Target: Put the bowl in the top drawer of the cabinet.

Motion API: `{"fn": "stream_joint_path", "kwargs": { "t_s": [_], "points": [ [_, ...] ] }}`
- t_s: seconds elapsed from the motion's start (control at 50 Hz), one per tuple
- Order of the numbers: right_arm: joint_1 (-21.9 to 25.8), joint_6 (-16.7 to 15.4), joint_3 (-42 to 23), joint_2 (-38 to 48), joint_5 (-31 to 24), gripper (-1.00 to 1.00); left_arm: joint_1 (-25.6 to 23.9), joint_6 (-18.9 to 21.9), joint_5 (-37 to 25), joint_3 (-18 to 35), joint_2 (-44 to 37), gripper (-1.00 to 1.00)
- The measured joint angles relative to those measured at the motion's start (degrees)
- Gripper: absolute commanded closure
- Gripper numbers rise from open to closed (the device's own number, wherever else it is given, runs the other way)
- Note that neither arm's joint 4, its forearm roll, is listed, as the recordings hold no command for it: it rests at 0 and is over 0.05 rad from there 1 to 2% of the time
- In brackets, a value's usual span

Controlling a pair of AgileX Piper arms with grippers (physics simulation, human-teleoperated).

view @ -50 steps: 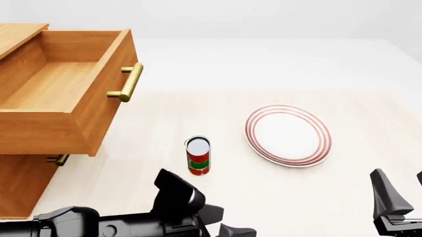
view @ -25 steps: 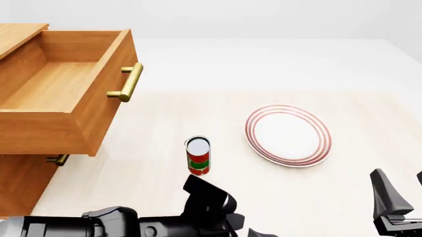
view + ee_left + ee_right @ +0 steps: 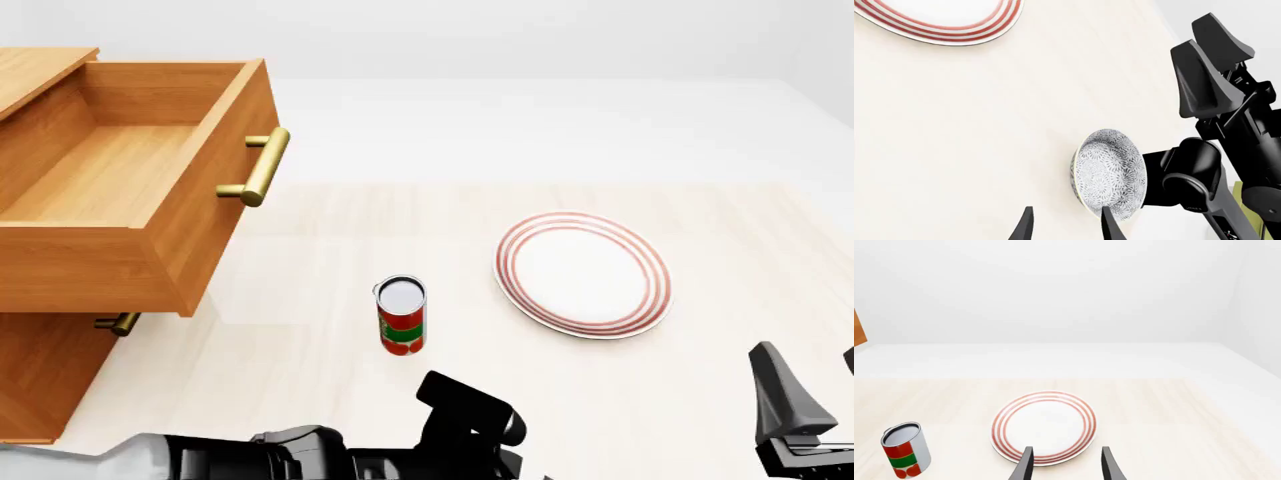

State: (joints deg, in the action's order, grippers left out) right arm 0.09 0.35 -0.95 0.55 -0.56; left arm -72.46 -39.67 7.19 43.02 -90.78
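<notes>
1. Two grippers on my feeds: the left gripper (image 3: pixel 1064 231) has its fingers spread with nothing between them, one fingertip (image 3: pixel 1109 227) just beside the bowl (image 3: pixel 1109 174).
2. I see the bowl only from the left wrist camera, on the table (image 3: pixel 307 330) near the right arm.
3. My right gripper (image 3: pixel 1064 469) is also parted and empty, facing the red-ringed plate (image 3: pixel 582 273).
4. From the soup can (image 3: pixel 400 315), the pulled-out top drawer (image 3: pixel 134 180) of the cabinet (image 3: pixel 40 375) sits at ten o'clock.
</notes>
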Motion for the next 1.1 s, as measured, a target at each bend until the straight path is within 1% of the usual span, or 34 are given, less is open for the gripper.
{"fn": "stream_joint_path", "kwargs": {
  "t_s": [0.3,0.64,1.1],
  "points": [
    [0.0,0.0,0.0,0.0,0.0,-1.0,-2.0,-0.8,-0.5,3.7,-4.6,-1.0],
    [0.0,0.0,0.0,0.0,0.0,-1.0,-3.9,-1.4,-1.3,7.1,-7.9,-1.0],
    [0.0,0.0,0.0,0.0,0.0,-1.0,-2.6,-3.4,1.1,6.5,-10.8,-1.0]
  ]
}}
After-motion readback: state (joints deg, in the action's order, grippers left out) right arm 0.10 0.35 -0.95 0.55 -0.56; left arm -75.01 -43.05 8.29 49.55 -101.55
